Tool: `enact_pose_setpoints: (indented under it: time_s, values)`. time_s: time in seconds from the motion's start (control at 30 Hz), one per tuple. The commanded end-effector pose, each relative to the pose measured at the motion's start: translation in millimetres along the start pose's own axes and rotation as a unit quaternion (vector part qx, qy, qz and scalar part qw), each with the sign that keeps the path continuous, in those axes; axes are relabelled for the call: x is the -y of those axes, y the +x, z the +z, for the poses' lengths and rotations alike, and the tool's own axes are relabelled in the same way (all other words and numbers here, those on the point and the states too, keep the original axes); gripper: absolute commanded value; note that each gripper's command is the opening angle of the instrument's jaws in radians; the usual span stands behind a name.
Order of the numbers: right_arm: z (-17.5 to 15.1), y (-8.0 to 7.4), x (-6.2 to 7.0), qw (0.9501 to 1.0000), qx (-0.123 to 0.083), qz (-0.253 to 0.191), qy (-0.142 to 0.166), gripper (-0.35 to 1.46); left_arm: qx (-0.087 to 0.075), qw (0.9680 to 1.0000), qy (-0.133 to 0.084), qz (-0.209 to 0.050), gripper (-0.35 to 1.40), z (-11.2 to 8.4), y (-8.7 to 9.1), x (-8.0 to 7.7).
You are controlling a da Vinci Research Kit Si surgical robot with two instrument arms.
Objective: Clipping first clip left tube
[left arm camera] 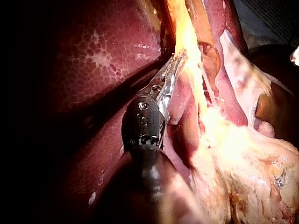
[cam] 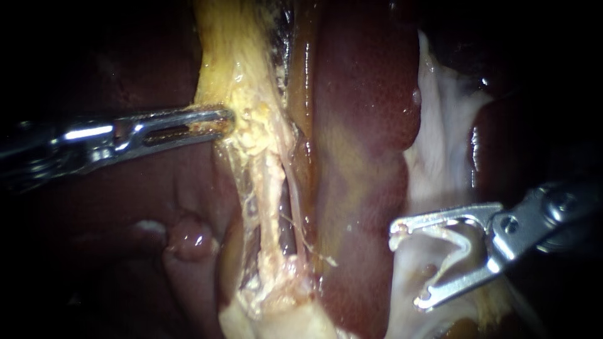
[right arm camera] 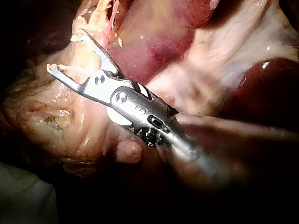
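The liver [cam: 364,94] bulges between my right instrument [cam: 409,267] and the left tube [cam: 272,201], so its end effector, spread wide and gripping no tissue (a clip [cam: 463,243] seems loaded), could gouge it crossing over. My left instrument [cam: 223,119], clamped on the yellow tissue [cam: 251,75], could tear it by over-pulling.

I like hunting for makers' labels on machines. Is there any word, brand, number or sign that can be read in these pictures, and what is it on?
None: no view shows any readable text.
Left instrument, jaws shut on yellow tissue: bare metal, nothing legible.
Right instrument, jaws open: bare metal, nothing legible.
Liver: no label or sign.
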Motion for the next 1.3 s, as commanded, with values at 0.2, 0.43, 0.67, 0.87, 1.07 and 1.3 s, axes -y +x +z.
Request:
enact_pose_setpoints:
  time_s: [0.2, 0.43, 0.67, 0.87, 1.07, 1.3]
  values:
    - [0.5, -0.4, 0.1, 1.0, 0.001, -0.005, 0.0, 0.6, -0.001, 1.0, 0.001, 0.0, -0.35, -0.5, -0.1, 0.2]
    - [3.9, -3.4, -0.7, 0.9991, 0.001, 0.041, -0.001, 0.6, -0.007, 0.9999, 0.006, -0.006, -0.35, -3.4, -2.1, 1.3]
    - [10.6, -8.4, -4.6, 0.9964, 0.016, 0.08, -0.024, 0.59, 0.007, 0.9999, 0.004, -0.013, -0.35, -6.3, -4.1, 2.8]
    - [15.0, -13.8, -7.9, 0.9925, 0.053, 0.101, -0.042, 0.58, 0.009, 0.9999, 0.003, -0.013, -0.35, -6.5, -4.2, 3.8]
    - [16.6, -16.7, -11.2, 0.9893, 0.08, 0.103, -0.065, 0.57, 0.009, 0.9999, 0.003, -0.013, -0.35, -6.6, -4.2, 3.9]
    - [16.2, -17.7, -13.0, 0.9855, 0.1, 0.105, -0.088, 0.56, 0.009, 0.9999, 0.002, -0.013, -0.35, -6.8, -4.1, 4.3]
